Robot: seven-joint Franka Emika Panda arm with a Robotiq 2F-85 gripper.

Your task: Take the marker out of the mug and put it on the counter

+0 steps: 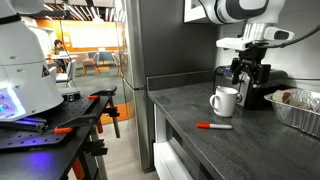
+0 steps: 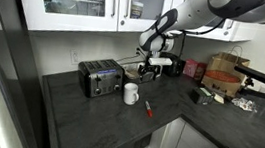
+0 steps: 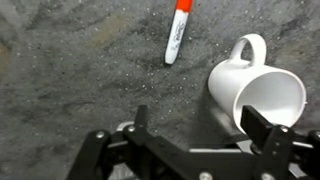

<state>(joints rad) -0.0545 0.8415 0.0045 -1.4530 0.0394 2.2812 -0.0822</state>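
Observation:
The red marker (image 1: 214, 126) lies flat on the dark grey counter (image 1: 190, 110), in front of the white mug (image 1: 224, 101). It also shows in an exterior view (image 2: 149, 109) near the mug (image 2: 130, 93), and in the wrist view (image 3: 177, 32) beside the mug (image 3: 256, 92). The mug stands upright and looks empty. My gripper (image 1: 250, 72) hangs above and just behind the mug (image 2: 151, 70). In the wrist view its fingers (image 3: 200, 128) are spread wide apart with nothing between them.
A black-and-silver toaster (image 2: 100, 78) stands beside the mug. A dark appliance (image 1: 262, 90) and a foil tray (image 1: 300, 108) sit further along the counter. Boxes (image 2: 223, 74) stand in the corner. A black workbench with orange clamps (image 1: 60, 125) is across the aisle.

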